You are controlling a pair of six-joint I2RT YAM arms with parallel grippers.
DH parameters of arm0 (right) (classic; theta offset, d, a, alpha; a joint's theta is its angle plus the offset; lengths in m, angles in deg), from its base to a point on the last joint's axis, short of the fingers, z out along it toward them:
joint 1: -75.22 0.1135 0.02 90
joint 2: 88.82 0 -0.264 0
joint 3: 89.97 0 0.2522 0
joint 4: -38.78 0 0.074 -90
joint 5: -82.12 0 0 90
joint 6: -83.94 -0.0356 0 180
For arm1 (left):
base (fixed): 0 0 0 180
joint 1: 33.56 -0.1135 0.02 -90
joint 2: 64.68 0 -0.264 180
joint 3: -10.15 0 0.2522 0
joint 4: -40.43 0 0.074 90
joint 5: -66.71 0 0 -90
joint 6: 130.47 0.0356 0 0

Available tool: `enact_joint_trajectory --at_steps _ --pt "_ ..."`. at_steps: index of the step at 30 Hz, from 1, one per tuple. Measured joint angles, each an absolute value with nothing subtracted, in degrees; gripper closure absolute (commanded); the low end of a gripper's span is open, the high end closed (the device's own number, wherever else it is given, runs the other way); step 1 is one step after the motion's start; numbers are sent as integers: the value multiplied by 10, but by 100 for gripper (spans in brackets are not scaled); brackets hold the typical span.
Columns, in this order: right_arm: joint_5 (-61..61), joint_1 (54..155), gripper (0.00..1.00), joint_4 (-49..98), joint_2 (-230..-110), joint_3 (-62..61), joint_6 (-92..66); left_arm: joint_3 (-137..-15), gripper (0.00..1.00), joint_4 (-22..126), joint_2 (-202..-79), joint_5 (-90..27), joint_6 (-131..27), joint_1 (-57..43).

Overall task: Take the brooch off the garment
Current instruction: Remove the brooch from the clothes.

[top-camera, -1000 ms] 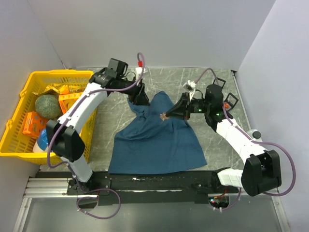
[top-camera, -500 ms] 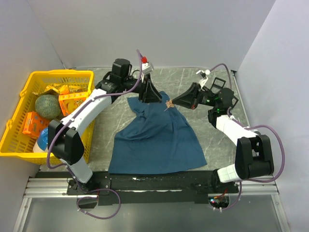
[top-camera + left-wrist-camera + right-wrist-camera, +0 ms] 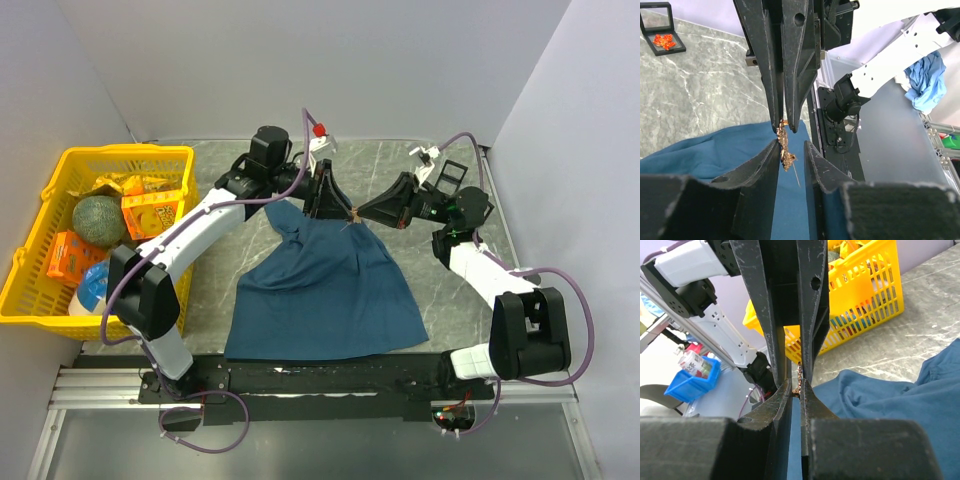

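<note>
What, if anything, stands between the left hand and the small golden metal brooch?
Nothing visible does. The small golden metal brooch hangs in the open gap between the fingers of the left hand. The right hand pinches its other end from the opposite side, above the dark teal-blue cloth T-shirt.

Yellow basket (image 3: 128, 151) of groceries (image 3: 98, 220); marble table (image 3: 370, 160)
</note>
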State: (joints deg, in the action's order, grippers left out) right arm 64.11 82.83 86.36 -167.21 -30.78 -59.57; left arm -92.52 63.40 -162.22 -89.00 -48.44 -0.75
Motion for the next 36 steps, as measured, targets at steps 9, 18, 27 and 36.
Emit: enact_joint_trajectory --at_steps 9,18,27,36 --pt "636 816 100 866 -1672 -309 -595 -925 70 629 -1622 -890 -487 -7" --pt "637 810 100 882 -1668 -313 -613 -924 75 617 -1624 -889 -492 -7" --pt "632 800 100 889 -1668 -315 -625 -924 65 617 -1626 -890 -497 -7" --pt "626 798 100 890 -1668 -315 -628 -924 73 617 -1631 -890 -501 -7"
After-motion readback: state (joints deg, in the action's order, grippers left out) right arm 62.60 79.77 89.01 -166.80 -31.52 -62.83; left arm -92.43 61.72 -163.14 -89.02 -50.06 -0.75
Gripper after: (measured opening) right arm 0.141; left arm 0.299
